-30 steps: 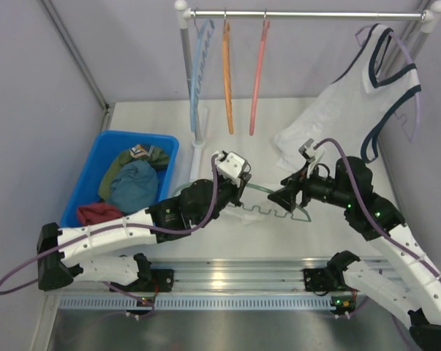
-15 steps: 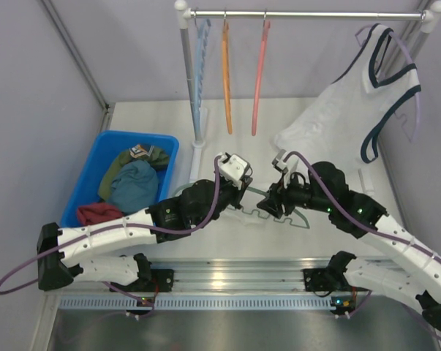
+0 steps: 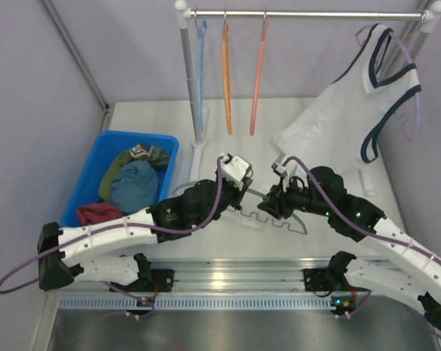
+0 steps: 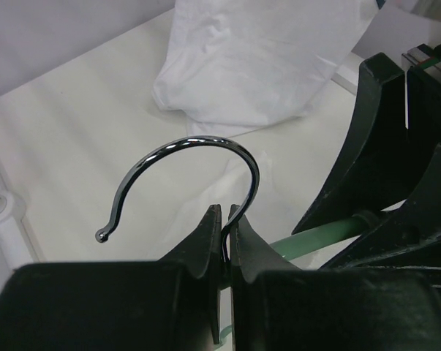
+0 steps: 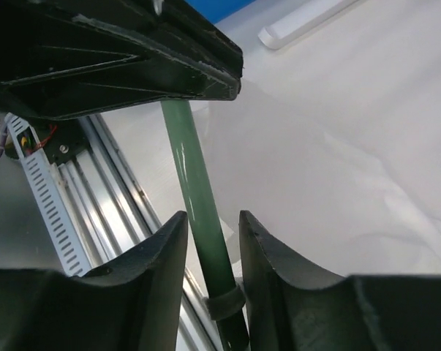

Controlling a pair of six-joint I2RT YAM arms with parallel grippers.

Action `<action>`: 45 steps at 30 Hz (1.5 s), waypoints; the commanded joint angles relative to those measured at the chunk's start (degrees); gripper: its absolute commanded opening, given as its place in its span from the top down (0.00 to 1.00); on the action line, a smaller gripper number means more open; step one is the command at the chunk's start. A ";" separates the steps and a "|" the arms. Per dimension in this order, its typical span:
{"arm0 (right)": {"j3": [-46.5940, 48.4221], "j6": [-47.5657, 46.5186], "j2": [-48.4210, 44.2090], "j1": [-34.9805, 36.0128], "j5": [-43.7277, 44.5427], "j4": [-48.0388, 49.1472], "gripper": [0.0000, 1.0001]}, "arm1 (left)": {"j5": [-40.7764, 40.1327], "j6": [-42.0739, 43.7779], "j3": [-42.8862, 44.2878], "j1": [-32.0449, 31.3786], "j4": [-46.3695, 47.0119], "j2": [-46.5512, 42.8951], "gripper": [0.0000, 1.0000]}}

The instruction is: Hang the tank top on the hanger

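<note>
Grey walls close round a white worktop [image 3: 147, 117], with a blue bin [image 3: 88, 172] of clothes at the left; the hanger [image 3: 297, 228] lies low at centre frame, held between both arms. The tank top [image 3: 243, 219] is on another hanger at the right. The left hand [image 4: 224, 227] is pressed tight on the shank of the metal hook; the right hand [image 5: 211, 217] is spread either side of the green bar, with a gap showing, so nothing is gripped there. I judge the weak point to be that single pinch on thin round wire; the hanger could swivel or slide out when lifted. The soft fabric may also bunch or drag along if the wavy edge snags it; the two wrists sit near enough to knock together.
</note>
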 commanded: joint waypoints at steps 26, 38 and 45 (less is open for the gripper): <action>-2.63 3.36 -5.59 1.25 4.67 4.71 1.00 | -2.41 -2.11 6.28 -0.31 0.94 1.26 0.53; -2.46 6.17 -11.21 1.25 11.35 0.40 1.00 | -3.20 -1.67 8.39 -0.31 -0.12 -1.19 0.50; 0.35 7.84 -12.53 1.25 16.36 -3.81 1.00 | -2.77 0.08 13.39 -0.40 -3.37 -2.95 0.50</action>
